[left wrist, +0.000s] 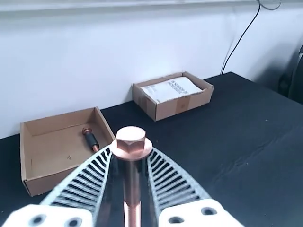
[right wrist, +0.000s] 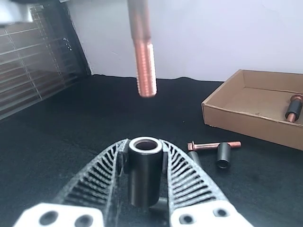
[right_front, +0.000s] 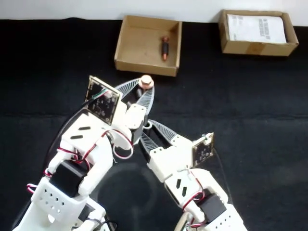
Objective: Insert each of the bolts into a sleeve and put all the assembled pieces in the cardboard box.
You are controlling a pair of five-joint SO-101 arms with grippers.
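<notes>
Black cloth (right_front: 250, 125) covered the table in front of a plain white wall. The left gripper (left wrist: 129, 156) pinched a copper bolt (left wrist: 131, 142) just below its head, shaft pointing down. The right gripper (right wrist: 146, 149) clamped a dark sleeve (right wrist: 144, 179) upright, mouth open to the top. The bolt's threaded tip hung above that mouth, apart from it.

The step in hand looked like threading bolt into sleeve. It would go best with the bolt kept plumb, its tip centred over the bore from both sides, then lowered slowly while the right gripper held the sleeve firm. A tilted shaft would likely catch on the rim.

Beyond the left gripper sat the cardboard box (right_front: 137, 45) with one finished piece (right_front: 165, 48) inside. Past the right gripper lay a spare bolt (right wrist: 213, 145) and a spare sleeve (right wrist: 223, 155), close together.

A second box (right_front: 240, 47) held a printed sheet (right_front: 255, 28); its writing was too small to read.
</notes>
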